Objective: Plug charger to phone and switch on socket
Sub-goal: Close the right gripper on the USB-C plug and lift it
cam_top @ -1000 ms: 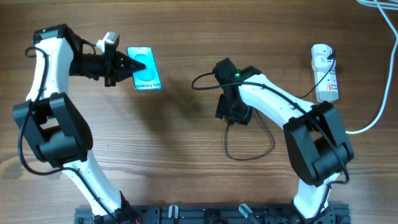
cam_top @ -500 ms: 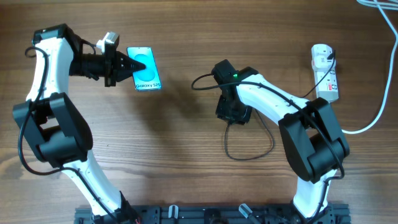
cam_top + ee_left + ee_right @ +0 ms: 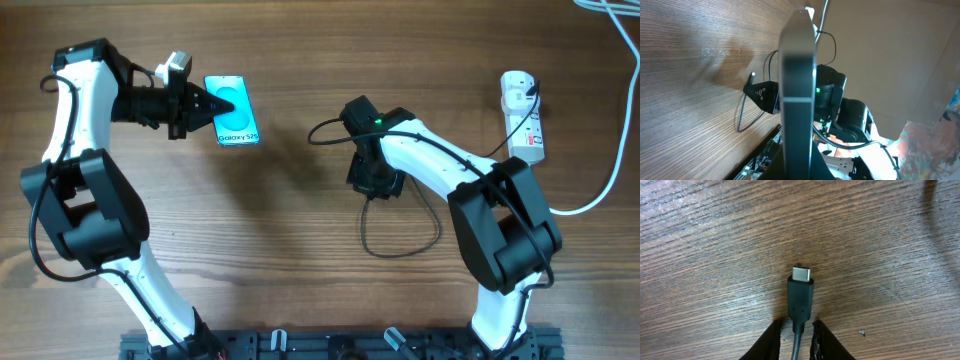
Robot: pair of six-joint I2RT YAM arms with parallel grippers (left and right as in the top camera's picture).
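My left gripper (image 3: 203, 106) is shut on the phone (image 3: 233, 110) at the far left and holds it off the table, teal screen up. The left wrist view shows the phone edge-on (image 3: 797, 75). The charger is a thin black cable looping over the table (image 3: 402, 235). Its connector (image 3: 801, 292) lies flat on the wood with its metal tip pointing away from me. My right gripper (image 3: 375, 183) (image 3: 799, 341) is down at the table. Its fingertips straddle the cable just behind the connector, with small gaps on both sides. The white socket (image 3: 523, 118) lies at the far right.
A thick white cord (image 3: 603, 190) runs from the socket along the right edge. The charger's plug sits in the socket's far end (image 3: 528, 92). The arm bases and their rail (image 3: 330, 345) are at the near edge. Bare wood lies between the arms.
The right gripper has partly closed over the cable. The left arm and the phone have not moved.
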